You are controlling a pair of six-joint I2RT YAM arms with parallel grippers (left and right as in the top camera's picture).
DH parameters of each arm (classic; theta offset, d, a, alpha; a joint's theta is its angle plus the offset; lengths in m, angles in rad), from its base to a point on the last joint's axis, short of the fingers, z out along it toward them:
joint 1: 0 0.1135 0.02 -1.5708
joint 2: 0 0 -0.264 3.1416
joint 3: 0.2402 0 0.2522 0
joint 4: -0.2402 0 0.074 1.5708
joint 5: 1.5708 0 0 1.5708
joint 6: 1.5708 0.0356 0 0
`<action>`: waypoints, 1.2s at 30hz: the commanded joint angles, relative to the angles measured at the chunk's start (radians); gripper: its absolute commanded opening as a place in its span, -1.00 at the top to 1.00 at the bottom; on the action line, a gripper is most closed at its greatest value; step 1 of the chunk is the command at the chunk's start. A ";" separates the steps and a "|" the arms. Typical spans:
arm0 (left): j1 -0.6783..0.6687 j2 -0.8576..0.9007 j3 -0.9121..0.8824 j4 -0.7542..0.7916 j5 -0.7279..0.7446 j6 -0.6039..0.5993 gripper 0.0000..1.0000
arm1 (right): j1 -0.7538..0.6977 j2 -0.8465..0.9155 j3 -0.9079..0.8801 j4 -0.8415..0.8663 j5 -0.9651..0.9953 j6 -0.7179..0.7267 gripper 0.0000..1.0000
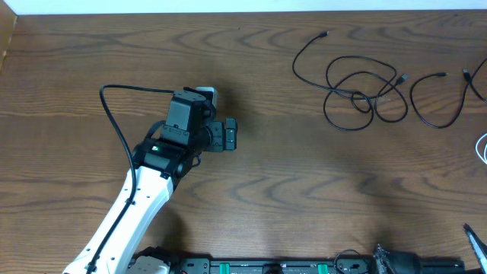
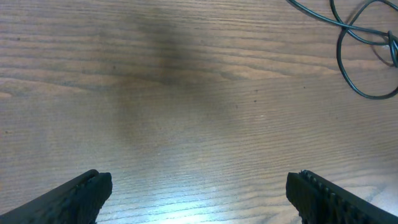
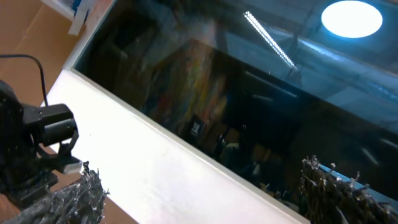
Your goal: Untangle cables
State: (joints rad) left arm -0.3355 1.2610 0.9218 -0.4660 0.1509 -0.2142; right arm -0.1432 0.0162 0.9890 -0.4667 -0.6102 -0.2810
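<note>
A tangle of thin black cables [image 1: 358, 95] lies on the wooden table at the upper right, with small plug ends sticking out. Another black cable [image 1: 417, 103] curves just right of it. A bit of white cable [image 1: 482, 148] shows at the right edge. My left gripper [image 1: 228, 135] is open and empty over bare wood, well left of the cables. The left wrist view shows its fingers [image 2: 199, 199] spread wide, with a black cable loop [image 2: 339, 55] in the far top right corner. My right gripper [image 3: 205, 193] is open, empty and faces away from the table.
The wooden table [image 1: 304, 190] stretches between my left arm and the cables. The arm's own thick black wire [image 1: 114, 122] loops left of the left wrist. A white wall edge [image 1: 228, 6] runs along the far side. The right wrist view shows a white ledge [image 3: 161, 155] and a dark window.
</note>
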 commanded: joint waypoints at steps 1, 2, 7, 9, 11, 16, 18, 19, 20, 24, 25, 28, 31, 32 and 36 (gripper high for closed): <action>0.003 0.007 0.015 -0.001 -0.006 -0.012 -0.93 | -0.006 -0.010 0.003 -0.033 0.012 -0.012 -0.98; 0.003 0.007 0.015 -0.001 -0.006 -0.012 -0.93 | -0.006 -0.010 0.003 -0.050 0.012 -0.012 -0.99; 0.003 0.007 0.015 -0.001 -0.006 -0.012 -0.93 | -0.006 -0.010 0.003 -0.192 0.012 -0.012 -0.99; 0.003 0.007 0.015 -0.001 -0.006 -0.012 -0.94 | -0.006 -0.010 0.003 -0.265 0.012 -0.012 -0.99; 0.003 0.007 0.015 -0.001 -0.006 -0.012 -0.93 | -0.006 -0.010 0.003 -0.333 0.012 -0.012 -0.99; 0.003 0.007 0.015 -0.001 -0.006 -0.012 -0.93 | -0.006 -0.010 0.003 -0.341 0.013 -0.012 -0.98; 0.003 0.007 0.015 -0.001 -0.006 -0.012 -0.93 | -0.006 -0.010 0.003 -0.330 0.018 -0.013 -0.99; 0.003 0.007 0.015 -0.001 -0.006 -0.012 -0.94 | -0.006 -0.010 0.003 -0.328 0.017 -0.013 -0.99; 0.003 0.007 0.015 -0.001 -0.006 -0.012 -0.93 | -0.006 -0.010 0.003 -0.323 0.017 -0.013 -0.98; 0.003 0.007 0.015 -0.001 -0.006 -0.012 -0.93 | -0.006 -0.010 0.003 -0.156 0.029 -0.069 -0.99; 0.003 0.007 0.015 -0.001 -0.006 -0.012 -0.93 | -0.006 -0.010 0.003 -0.099 0.035 -0.100 -0.99; 0.003 0.007 0.015 -0.001 -0.006 -0.012 -0.93 | -0.006 -0.010 0.003 0.106 0.034 -0.146 -0.99; 0.003 0.007 0.015 -0.001 -0.006 -0.012 -0.94 | -0.006 -0.010 0.003 0.109 0.033 -0.146 -0.99; 0.003 0.007 0.015 -0.001 -0.006 -0.012 -0.93 | -0.006 -0.010 0.003 0.098 0.031 -0.146 -0.98; 0.003 0.007 0.015 -0.001 -0.006 -0.012 -0.93 | -0.006 -0.010 0.003 0.077 0.305 -0.146 -0.99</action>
State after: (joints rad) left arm -0.3355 1.2610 0.9218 -0.4664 0.1509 -0.2142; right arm -0.1448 0.0109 0.9920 -0.3874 -0.5522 -0.4126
